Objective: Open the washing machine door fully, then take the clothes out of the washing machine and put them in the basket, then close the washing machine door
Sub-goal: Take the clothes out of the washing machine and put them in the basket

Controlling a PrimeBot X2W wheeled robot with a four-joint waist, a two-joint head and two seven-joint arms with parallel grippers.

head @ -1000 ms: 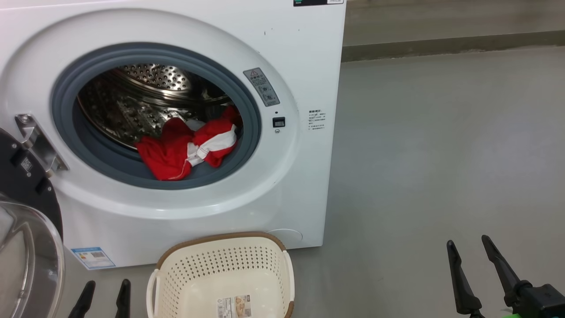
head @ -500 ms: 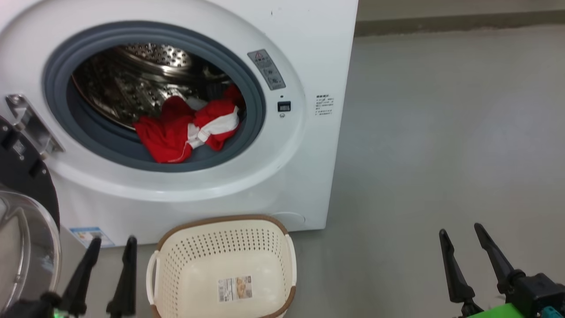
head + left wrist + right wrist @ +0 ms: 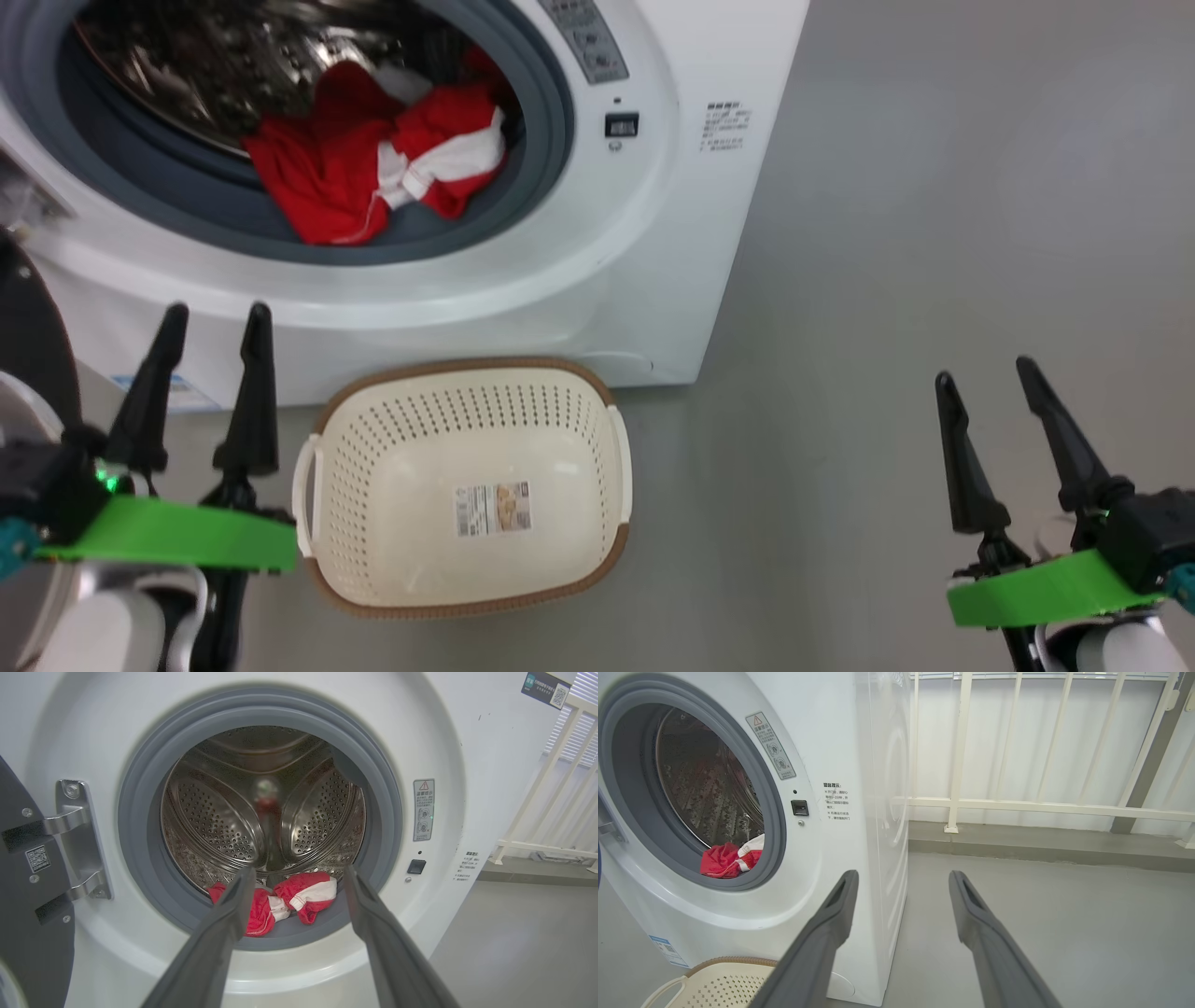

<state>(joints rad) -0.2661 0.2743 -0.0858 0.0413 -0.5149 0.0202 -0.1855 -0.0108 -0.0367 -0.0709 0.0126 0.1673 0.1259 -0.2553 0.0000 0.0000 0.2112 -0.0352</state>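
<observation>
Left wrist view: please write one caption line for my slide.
Open left end effector aimed at red clothes lying inside the washing machine, door open.

A smooth grey floor [image 3: 934,233] carries everything. In the head view, a big white front-loading washing machine [image 3: 672,215] stands on it from 9 to 12 o'clock. A small cream-white perforated plastic basket [image 3: 392,448] with a brown woven-look rim sits upright on the floor at 6 o'clock, just beside the machine's base. In the right wrist view, a raised grey kerb [image 3: 1041,847] bearing a white metal railing [image 3: 957,765] crosses at 2 o'clock.
</observation>
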